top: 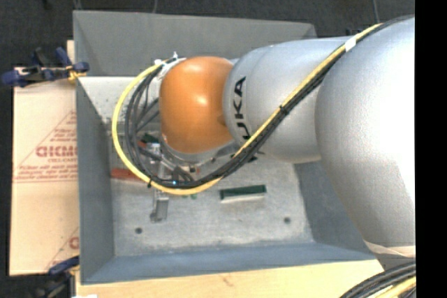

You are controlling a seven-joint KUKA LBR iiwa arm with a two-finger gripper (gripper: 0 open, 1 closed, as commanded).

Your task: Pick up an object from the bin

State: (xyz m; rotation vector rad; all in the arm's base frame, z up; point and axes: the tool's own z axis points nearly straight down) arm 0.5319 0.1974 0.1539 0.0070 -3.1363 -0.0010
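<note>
My gripper (160,209) hangs low over the bin floor in the left half of the bin, under the arm's wrist, and nothing shows in it. A thin dark bar with a green edge (243,193) lies flat on the floor to the right of the gripper, apart from it. To the gripper's upper left, by the bin's left wall, a red flat thing (124,176) lies partly hidden behind the wrist cables.
The arm and its orange cover hide the middle and back of the bin. Bare grey floor stretches in front of the gripper toward the near wall, with two small dark specks on it.
</note>
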